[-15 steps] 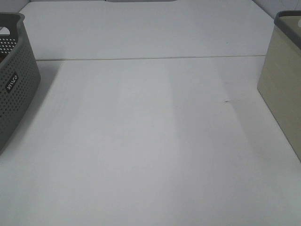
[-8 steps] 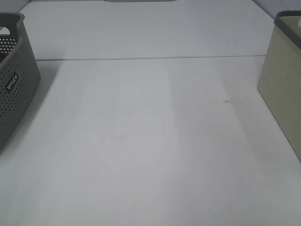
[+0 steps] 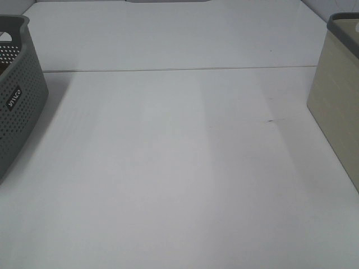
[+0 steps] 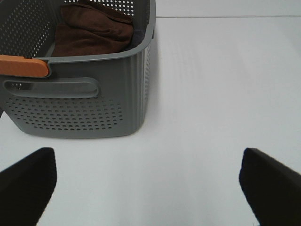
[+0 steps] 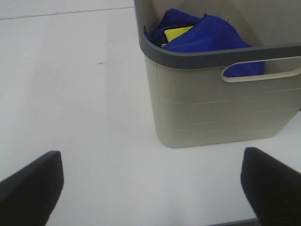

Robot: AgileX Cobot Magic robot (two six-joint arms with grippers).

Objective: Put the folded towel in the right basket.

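Exterior high view, white table (image 3: 179,168), grey perforated basket (image 3: 17,112) left, beige basket (image 3: 336,112) right, both fingers spread wide, empty.

A plain white tabletop (image 3: 179,168) fills the exterior high view, lit evenly with a soft sheen. A thin dark seam (image 3: 179,69) runs straight across it from 9 to 3 o'clock in the upper part. A small dark mark (image 3: 271,120) sits toward 3 o'clock.
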